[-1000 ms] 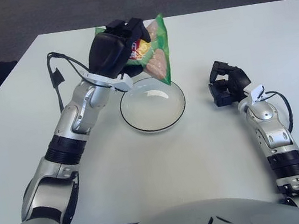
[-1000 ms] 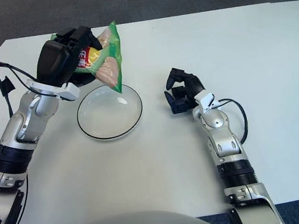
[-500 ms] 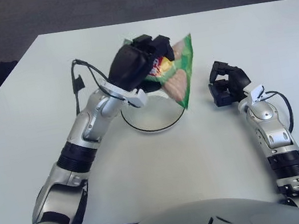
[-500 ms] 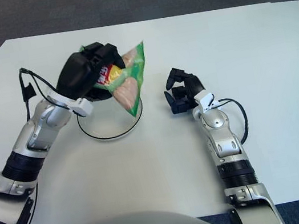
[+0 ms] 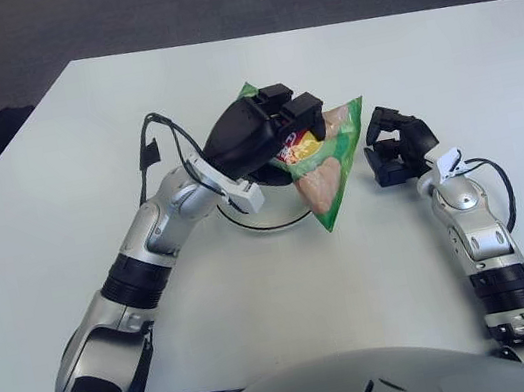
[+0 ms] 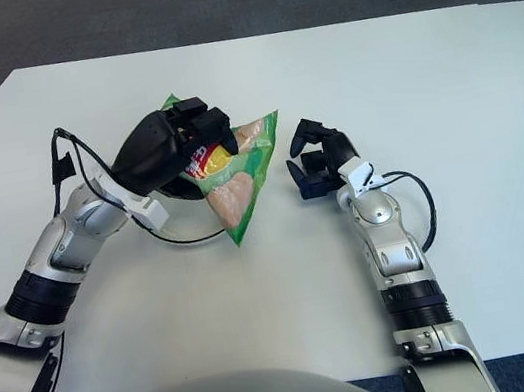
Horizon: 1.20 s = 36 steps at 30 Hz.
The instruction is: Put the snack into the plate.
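1. White tabletop carries everything, and the plate serves as my landmark: a shallow clear dish with a dark rim, mostly hidden under the arm and the bag.
2. Directly over the plate is the left hand, its black fingers clamped on the top of the snack bag. Gripping it there lets the bag hang free, which I take as the setup for lowering it in.
3. That bag, green with a red and yellow label, hangs tilted above the plate's right side. Its pointed bottom corner reaches past the rim toward the near right. I cannot tell whether the tip touches the table.
4. What shows of the plate's inside looks empty, so the snack is not in it yet.
5. Right of the plate, just beyond the bag, the right hand sits on the table, idle, fingers curled around nothing.
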Available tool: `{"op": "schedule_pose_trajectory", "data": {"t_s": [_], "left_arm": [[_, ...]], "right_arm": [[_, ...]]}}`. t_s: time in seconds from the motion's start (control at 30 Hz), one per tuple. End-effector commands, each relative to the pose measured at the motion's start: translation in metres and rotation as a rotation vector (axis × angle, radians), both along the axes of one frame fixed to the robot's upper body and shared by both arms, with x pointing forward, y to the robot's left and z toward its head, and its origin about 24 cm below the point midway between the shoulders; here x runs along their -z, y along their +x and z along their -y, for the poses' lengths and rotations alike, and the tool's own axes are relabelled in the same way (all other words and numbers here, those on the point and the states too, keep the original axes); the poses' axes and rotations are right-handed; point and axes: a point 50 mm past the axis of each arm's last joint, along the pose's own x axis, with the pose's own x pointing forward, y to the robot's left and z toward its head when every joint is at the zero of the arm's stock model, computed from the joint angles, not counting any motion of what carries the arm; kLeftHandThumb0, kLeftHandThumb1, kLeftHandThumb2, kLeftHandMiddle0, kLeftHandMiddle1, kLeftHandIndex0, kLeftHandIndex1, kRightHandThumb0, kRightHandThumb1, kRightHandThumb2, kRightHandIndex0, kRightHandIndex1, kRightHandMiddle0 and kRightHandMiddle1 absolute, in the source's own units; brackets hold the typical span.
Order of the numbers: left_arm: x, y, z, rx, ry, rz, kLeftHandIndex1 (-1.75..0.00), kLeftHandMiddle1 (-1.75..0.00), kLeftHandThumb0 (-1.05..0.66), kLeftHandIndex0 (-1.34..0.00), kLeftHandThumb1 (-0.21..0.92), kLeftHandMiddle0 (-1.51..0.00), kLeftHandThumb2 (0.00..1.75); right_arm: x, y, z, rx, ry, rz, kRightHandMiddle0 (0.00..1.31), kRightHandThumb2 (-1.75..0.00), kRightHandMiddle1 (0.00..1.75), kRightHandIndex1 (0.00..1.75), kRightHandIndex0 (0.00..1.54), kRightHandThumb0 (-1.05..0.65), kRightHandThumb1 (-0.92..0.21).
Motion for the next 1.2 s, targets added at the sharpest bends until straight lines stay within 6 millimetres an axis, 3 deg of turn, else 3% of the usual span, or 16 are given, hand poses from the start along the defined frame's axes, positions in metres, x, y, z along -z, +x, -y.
{"op": "schedule_pose_trajectory", "data": {"t_s": [0.0,0.43,0.97,1.13,1.17], "left_arm": [[0.012,-0.001,-0.003,-0.02,0.103,-0.008,-1.75,-1.69,0.0,-0.59,0.04,-0.84,1.62],[0.023,-0.006,-0.003,-0.033,0.235,0.012,-1.75,-1.74,0.0,-0.55,0.09,-0.79,1.59],[0.027,-0.004,-0.005,-0.059,0.292,0.074,-1.74,-1.75,0.0,-0.65,-0.04,-0.89,1.73],[0.028,-0.001,-0.006,-0.047,0.342,0.071,-1.7,-1.75,0.0,-0.68,-0.06,-0.91,1.74],[0.028,-0.001,-0.006,-0.044,0.352,0.071,-1.7,-1.75,-0.01,-0.67,-0.02,-0.85,1.69]], "right_arm": [[0.031,-0.013,0.002,0.024,-0.02,-0.165,0.6,-1.28,1.75,1.75,1.22,-0.48,-0.34],[0.031,-0.013,0.003,0.017,-0.027,-0.163,0.59,-1.28,1.75,1.75,1.21,-0.47,-0.35],[0.031,-0.012,0.004,0.013,-0.032,-0.165,0.59,-1.27,1.75,1.75,1.21,-0.47,-0.35],[0.031,-0.013,0.004,0.011,-0.032,-0.166,0.59,-1.27,1.75,1.75,1.22,-0.47,-0.35],[0.031,-0.013,0.004,0.011,-0.031,-0.167,0.59,-1.27,1.75,1.75,1.22,-0.47,-0.35]]}}
